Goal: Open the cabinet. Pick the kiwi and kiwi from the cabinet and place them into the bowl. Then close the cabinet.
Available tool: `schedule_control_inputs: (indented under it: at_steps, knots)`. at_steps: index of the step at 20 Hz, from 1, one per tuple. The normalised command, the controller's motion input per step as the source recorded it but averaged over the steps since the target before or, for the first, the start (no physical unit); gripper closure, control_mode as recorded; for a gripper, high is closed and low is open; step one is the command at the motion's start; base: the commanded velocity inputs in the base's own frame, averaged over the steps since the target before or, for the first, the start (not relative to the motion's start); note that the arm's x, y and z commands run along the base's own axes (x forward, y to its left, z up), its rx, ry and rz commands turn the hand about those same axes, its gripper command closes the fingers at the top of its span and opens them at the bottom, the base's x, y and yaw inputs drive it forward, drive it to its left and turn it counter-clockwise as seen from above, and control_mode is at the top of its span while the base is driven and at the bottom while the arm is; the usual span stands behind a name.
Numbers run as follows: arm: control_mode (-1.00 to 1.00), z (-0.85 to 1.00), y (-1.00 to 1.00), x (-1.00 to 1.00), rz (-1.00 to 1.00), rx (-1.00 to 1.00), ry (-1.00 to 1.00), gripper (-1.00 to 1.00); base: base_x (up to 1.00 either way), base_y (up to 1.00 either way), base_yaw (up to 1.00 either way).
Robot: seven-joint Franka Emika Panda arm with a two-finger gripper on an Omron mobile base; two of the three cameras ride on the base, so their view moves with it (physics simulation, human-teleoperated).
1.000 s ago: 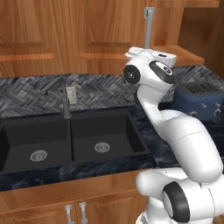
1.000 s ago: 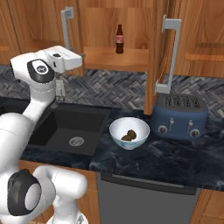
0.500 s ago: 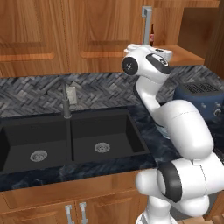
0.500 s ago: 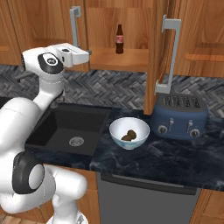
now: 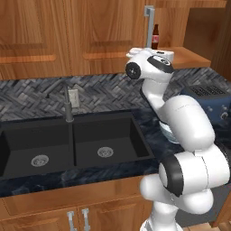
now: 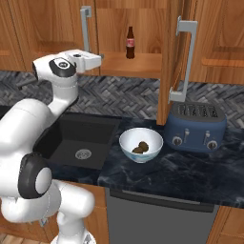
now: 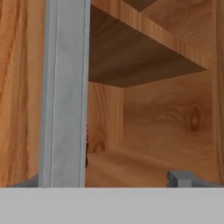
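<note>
Here the cabinet is seen with only the right door swung out, its shelf carrying a small cola bottle near the back. The hand is raised to shelf level at the left door, just beside that door's long silver handle. In the hand view the handle is shown as a pale upright bar close in front of the camera, on the left, with the wooden inside of the cabinet and the underside of an upper shelf beyond it. One finger is seen low on the right and another at the far lower left, so the hand stands wide with the bar between its fingers; whether the bar is touched cannot be told. Nothing is held. The two kiwis are lying together in the bowl, which is set on the dark table between the sink and the blue toaster. The right door's handle is seen above the toaster. In the left base view the faucet is seen standing behind the double sink, and the bottle is seen above the arm.
</note>
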Motion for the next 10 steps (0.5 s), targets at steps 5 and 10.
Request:
schedule_control_inputs:
  at_steps: [5, 10]
  knots:
    - [-1.00, -0.03, 0.00, 0.07, 0.00, 0.00, 0.00, -1.00, 0.00, 0.00, 0.00]
    - [-1.00, 0.00, 0.47, -0.42, 0.05, 0.00, 0.00, -1.00, 0.00, 0.00, 0.00]
